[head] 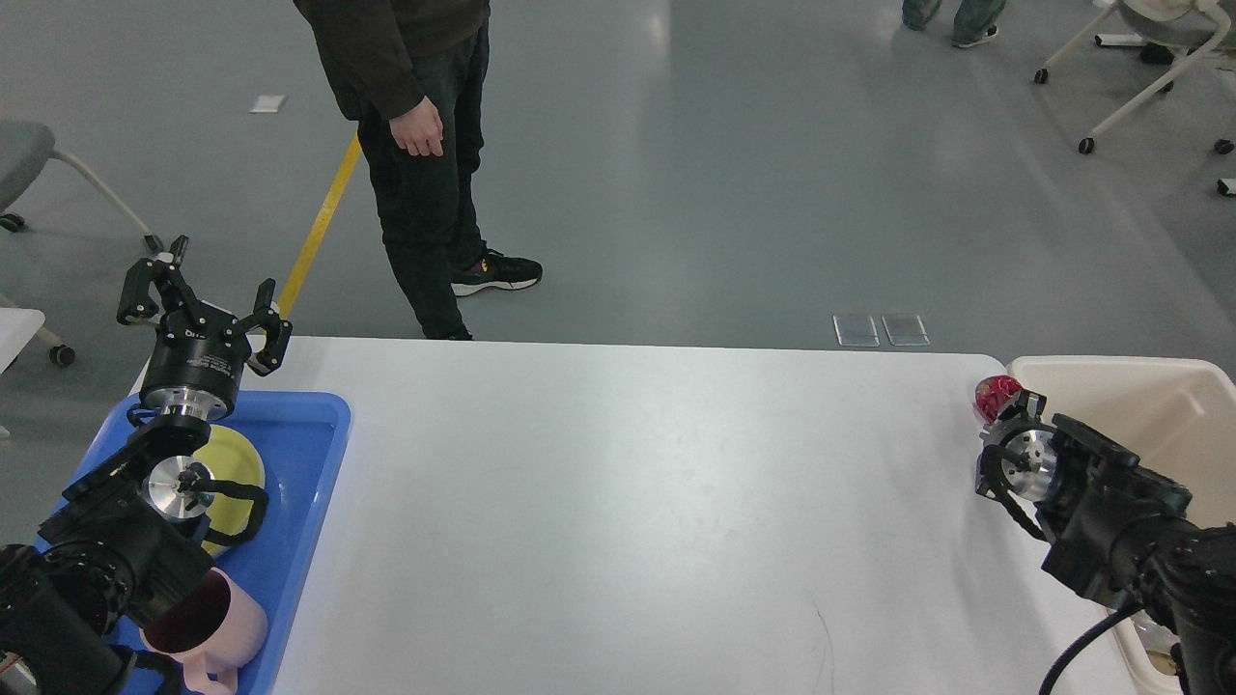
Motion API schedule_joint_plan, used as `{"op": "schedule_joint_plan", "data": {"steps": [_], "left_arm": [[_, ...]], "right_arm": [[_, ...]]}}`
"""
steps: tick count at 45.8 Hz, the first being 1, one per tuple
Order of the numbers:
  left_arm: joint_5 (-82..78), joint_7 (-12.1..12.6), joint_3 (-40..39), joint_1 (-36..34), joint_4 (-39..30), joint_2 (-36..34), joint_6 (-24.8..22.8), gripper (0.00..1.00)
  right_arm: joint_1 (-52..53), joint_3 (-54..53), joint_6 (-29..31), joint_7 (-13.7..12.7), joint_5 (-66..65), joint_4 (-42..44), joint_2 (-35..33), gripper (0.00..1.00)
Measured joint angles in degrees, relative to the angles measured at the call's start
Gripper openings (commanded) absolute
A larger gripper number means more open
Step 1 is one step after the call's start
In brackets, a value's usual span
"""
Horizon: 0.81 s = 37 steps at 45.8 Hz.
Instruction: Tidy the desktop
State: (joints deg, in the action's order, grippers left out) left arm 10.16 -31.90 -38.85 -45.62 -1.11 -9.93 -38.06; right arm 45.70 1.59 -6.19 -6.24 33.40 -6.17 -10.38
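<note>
The white desktop [628, 502] fills the middle of the head view. My right gripper [1006, 405] is at the desktop's far right edge, beside the cream bin [1159, 405]. It is shut beside a crushed red can [995, 392] at the bin's left rim. My left gripper [205, 301] is open and empty, raised above the far end of the blue tray [314, 425] at the left.
The blue tray holds a yellow plate [239, 461] and a pink mug [208, 625], partly hidden by my left arm. A person [415, 145] stands behind the far edge. Office chairs [1139, 58] stand at the back right and far left.
</note>
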Motion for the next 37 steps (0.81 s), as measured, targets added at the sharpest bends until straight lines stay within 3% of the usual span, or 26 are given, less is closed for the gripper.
{"op": "schedule_joint_plan", "data": {"steps": [22,23,28,30,35,37], "left_arm": [[-0.05,0.00,0.00,0.00,0.04,0.00,0.00,0.96],[-0.05,0.01,0.00,0.00,0.04,0.00,0.00,0.96],[-0.02,0.01,0.00,0.00,0.04,0.00,0.00,0.96],[-0.02,0.01,0.00,0.00,0.03,0.00,0.00,0.96],[0.01,0.01,0.00,0.00,0.01,0.00,0.00,0.96],[0.01,0.01,0.00,0.00,0.00,0.00,0.00,0.96]], "right_arm": [[-0.15,0.04,0.20,0.06,-1.53,0.01,0.00,0.00],[-0.16,0.03,0.22,0.06,-1.78,0.01,0.01,0.03],[-0.24,0.09,0.59,0.06,-2.72,-0.37,-0.01,0.61],[-0.29,0.55,0.79,0.05,-3.62,-0.72,-0.08,0.78],[-0.01,3.96,1.03,-0.07,-7.15,-1.95,-0.35,0.97],[0.65,6.12,1.07,-0.09,-8.40,-2.97,-0.44,0.99]]}}
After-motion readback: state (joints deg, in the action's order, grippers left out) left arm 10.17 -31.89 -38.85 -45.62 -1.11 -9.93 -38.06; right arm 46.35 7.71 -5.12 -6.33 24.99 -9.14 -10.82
